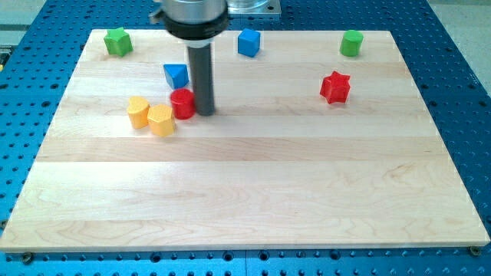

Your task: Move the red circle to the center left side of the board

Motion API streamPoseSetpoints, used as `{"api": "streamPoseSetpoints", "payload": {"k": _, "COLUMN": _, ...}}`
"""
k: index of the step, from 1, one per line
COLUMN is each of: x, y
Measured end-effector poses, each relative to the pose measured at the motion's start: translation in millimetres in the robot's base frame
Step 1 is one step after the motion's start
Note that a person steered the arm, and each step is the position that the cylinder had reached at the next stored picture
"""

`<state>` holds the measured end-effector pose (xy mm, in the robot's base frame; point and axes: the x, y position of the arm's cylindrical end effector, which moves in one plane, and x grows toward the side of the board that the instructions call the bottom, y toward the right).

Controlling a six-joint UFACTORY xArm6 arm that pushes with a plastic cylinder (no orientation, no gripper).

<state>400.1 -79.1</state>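
- Right now my tip [205,112] sits on the wooden board [253,199], touching the right side of the red circle [182,103].
- No claw is on this arm, so nothing can be apart, together or clamped; it ends in a plain dark rod [202,77] that stands straight up.
- The rod hangs from a round black and silver part [196,15] at the far edge of the view.
- The red circle lies left of the middle of the board, a bit toward the far side.
- A yellow block with flat sides [161,120] touches the red circle on its left and near side.
- Another yellow block, shaped a bit like a heart [138,112], sits just left of that one, and the two touch.
- A blue triangle [176,75] sits just beyond the red circle, close to the rod's left side.
- A blue cube [248,43] rests near the far edge, right of the rod.
- A green star-like block [118,41] sits in the far left corner.
- A green round block [351,43] sits near the far right corner.
- A red star [335,87] lies on the right side, well apart from the others.
- The board rests on a blue table full of small holes [31,92].
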Motion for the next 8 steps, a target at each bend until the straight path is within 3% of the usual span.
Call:
{"api": "streamPoseSetpoints", "payload": {"k": 3, "x": -10, "y": -122}}
{"api": "streamPoseSetpoints", "payload": {"k": 5, "x": -27, "y": -142}}
{"api": "streamPoseSetpoints", "payload": {"k": 8, "x": -4, "y": -151}}
